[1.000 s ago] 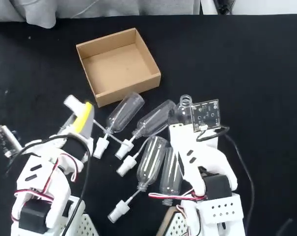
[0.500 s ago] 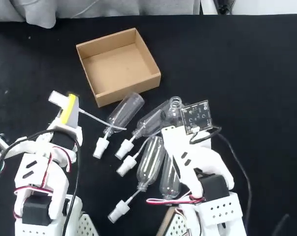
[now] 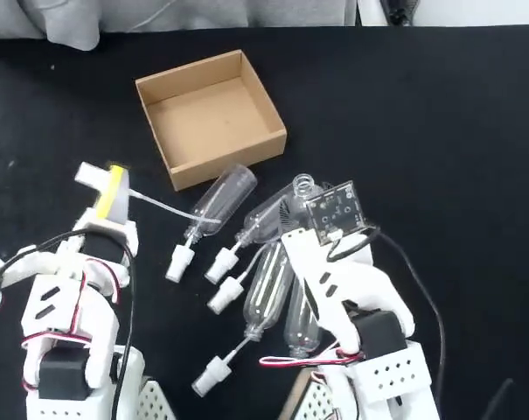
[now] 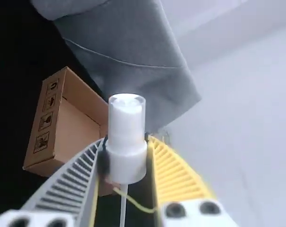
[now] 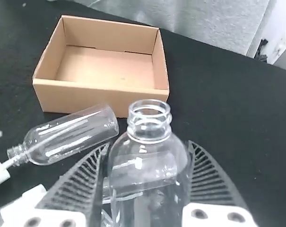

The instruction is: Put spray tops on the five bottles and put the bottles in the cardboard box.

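black desk [image 3: 439, 131] is stretching under both arms, with grey cloth [image 3: 194, 13] bunching along its far edge. the cardboard box [image 3: 227, 164] is sitting open-topped on the far left part of the desk.

the left gripper [image 4: 127, 163] is gripping a white spray top [image 4: 127, 137], its jaws narrowed onto the collar, one grey finger [image 4: 72, 182] and one yellow finger [image 4: 173, 172] pressing either side. in the high view this gripper is hanging left of the box's near corner, and the top's thin tube [image 3: 159, 206] is trailing toward the lying bottles.

the right gripper [image 5: 147, 187] is clamping around the held bottle [image 5: 147, 142], its jaws spread only as wide as the bottle's body. the bottle is standing upright with its open mouth facing up, a little nearer than the box's near wall.

four more clear bottles are lying on their sides between the arms. the bottle by the box [image 3: 222, 198] is resting just beside the box's near wall. the second bottle [image 3: 262, 219] is lying next to it, partly hidden by the right arm. the third bottle [image 3: 269, 287] and fourth bottle [image 3: 301, 322] are lying side by side closer to the arm bases. four loose spray tops [image 3: 179, 260] are lying on the desk off the necks of these bottles, thin tubes running back toward them.
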### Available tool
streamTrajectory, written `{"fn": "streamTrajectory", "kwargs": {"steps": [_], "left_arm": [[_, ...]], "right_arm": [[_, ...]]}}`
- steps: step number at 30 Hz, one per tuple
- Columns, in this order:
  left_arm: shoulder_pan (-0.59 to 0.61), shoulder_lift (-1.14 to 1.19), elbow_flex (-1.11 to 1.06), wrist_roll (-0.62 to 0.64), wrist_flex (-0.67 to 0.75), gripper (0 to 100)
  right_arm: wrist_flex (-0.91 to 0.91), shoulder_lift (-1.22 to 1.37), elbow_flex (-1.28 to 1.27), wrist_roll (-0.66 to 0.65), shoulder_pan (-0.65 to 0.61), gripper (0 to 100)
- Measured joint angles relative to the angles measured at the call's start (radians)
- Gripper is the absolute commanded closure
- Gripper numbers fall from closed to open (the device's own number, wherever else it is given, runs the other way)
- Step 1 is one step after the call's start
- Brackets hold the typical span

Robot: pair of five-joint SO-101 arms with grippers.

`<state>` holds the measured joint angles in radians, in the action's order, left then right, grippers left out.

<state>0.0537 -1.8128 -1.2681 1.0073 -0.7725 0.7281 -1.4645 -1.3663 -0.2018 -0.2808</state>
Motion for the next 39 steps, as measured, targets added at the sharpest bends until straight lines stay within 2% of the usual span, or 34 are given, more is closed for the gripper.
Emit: {"fn": "streamTrajectory", "kwargs": {"steps": [8, 29, 39], "left_arm": [[0.017, 0.000, 0.000, 0.011, 0.000, 97], [0.011, -0.011, 0.055, 0.011, 0.000, 97], [-0.041, -0.014, 0.066, 0.003, 0.209, 97]], "right_arm": [[0.009, 0.000, 0.000, -0.025, -0.054, 84.7], [0.009, 0.000, 0.000, -0.028, -0.064, 84.7], [0.009, 0.000, 0.000, -0.028, -0.064, 84.7]]}}
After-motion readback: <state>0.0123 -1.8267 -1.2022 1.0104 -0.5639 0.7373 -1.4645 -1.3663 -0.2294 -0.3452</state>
